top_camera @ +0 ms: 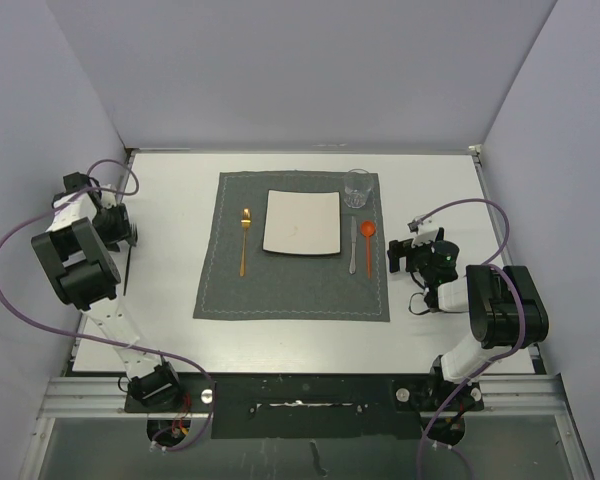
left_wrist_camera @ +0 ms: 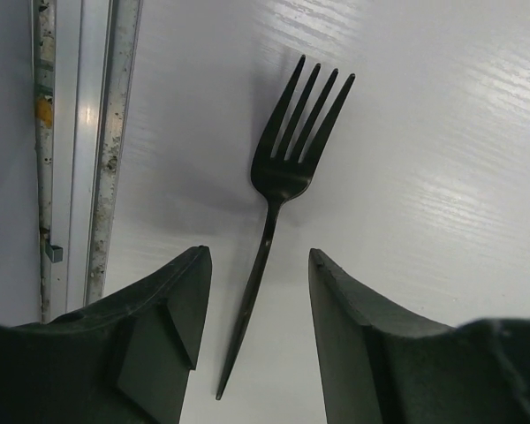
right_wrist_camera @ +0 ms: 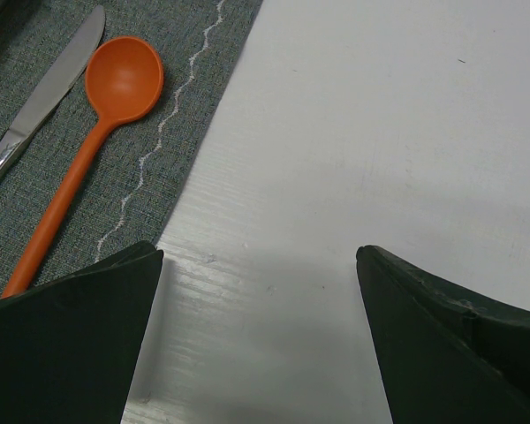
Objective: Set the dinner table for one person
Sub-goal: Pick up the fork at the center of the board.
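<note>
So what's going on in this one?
A place setting is nearly laid: the placemat holds a plate, glass, knife, orange spoon and a gold utensil. The left gripper hangs open over a black fork on the bare table left of the mat, jaws either side of its handle. The right gripper is open, holding nothing.

Matte white for the dinner table [top_camera: 170,330] and the square plate [top_camera: 302,222]. Dark grey weave on the placemat [top_camera: 290,290], bordered by a pale, wavy stitched line. Bright orange for the spoon [top_camera: 368,235], silver for the knife [top_camera: 353,245], gold for the slim utensil [top_camera: 245,240], black for the fork [left_wrist_camera: 281,172]. Clear, colourless glass [top_camera: 358,187].
</note>
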